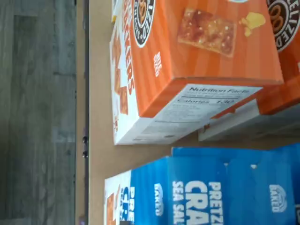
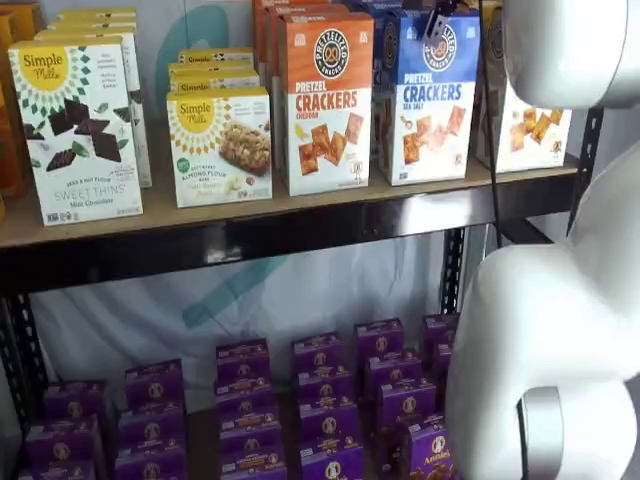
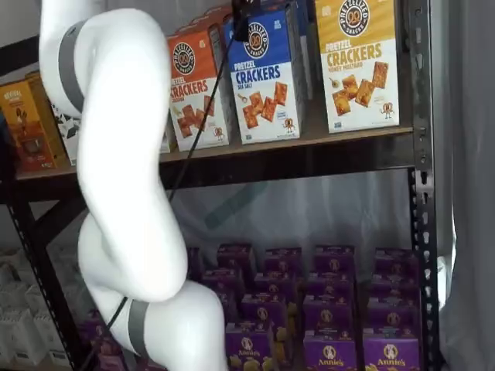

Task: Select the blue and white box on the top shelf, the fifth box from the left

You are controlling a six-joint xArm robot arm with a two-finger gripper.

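The blue and white box (image 2: 430, 110) stands upright on the top shelf (image 2: 300, 228), between an orange-topped box (image 2: 325, 100) and a yellow-topped box (image 2: 525, 125). It shows in both shelf views (image 3: 267, 85), and in the wrist view (image 1: 211, 192) its blue top lies close below the camera. My gripper (image 2: 436, 22) hangs from above, in front of the blue box's upper edge, and it also shows in a shelf view (image 3: 244, 23). Only a small black part of it and its cable are visible. I cannot tell whether the fingers are open.
More blue boxes stand behind the front one. The orange box (image 1: 197, 61) fills much of the wrist view. Simple Mills boxes (image 2: 218, 145) stand further left. Purple boxes (image 2: 320, 400) fill the lower shelf. The white arm (image 3: 124, 154) stands before the shelves.
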